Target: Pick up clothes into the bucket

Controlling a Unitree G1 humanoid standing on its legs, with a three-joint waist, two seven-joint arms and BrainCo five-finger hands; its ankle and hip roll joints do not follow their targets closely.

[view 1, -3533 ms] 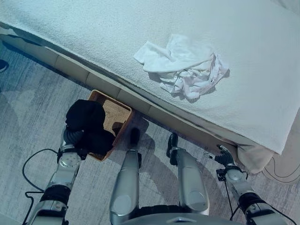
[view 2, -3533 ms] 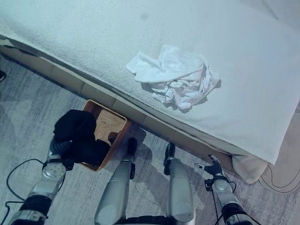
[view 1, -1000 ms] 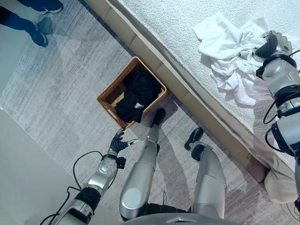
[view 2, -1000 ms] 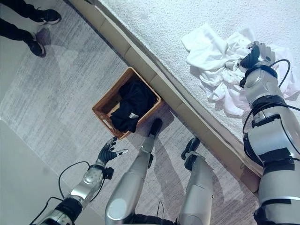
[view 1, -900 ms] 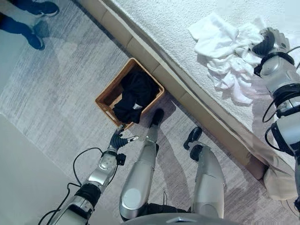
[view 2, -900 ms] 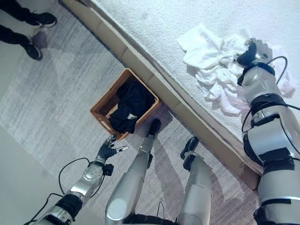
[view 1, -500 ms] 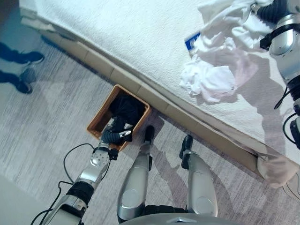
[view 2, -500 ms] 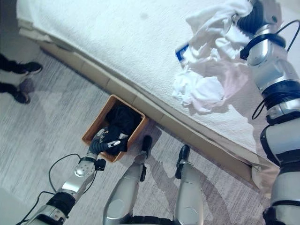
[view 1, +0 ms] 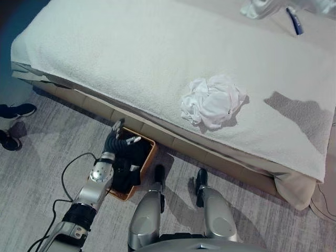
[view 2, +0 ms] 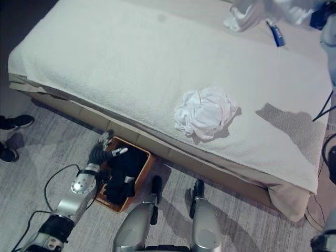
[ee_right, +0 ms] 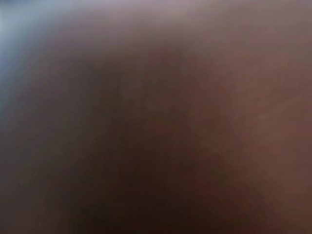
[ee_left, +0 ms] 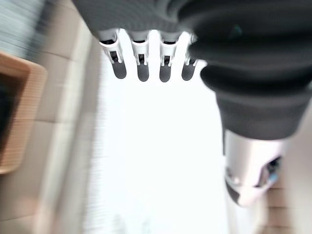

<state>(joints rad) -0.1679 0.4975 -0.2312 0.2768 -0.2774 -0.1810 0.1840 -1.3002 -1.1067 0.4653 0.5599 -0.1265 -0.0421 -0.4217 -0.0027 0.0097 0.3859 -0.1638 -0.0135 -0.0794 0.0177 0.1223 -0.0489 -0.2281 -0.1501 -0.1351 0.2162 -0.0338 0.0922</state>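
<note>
Left eye view – no readable writing – white clothes [view 1: 212,100] on bed [view 1: 115,58]

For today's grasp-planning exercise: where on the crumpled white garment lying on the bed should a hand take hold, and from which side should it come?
Probably from above, pinching the raised, bunched folds at the middle of the white garment. It lies in a loose, crumpled heap on the flat bed, so its edges sit flush against the cover while the folds on top stand proud and give fingers something to close round.
</note>
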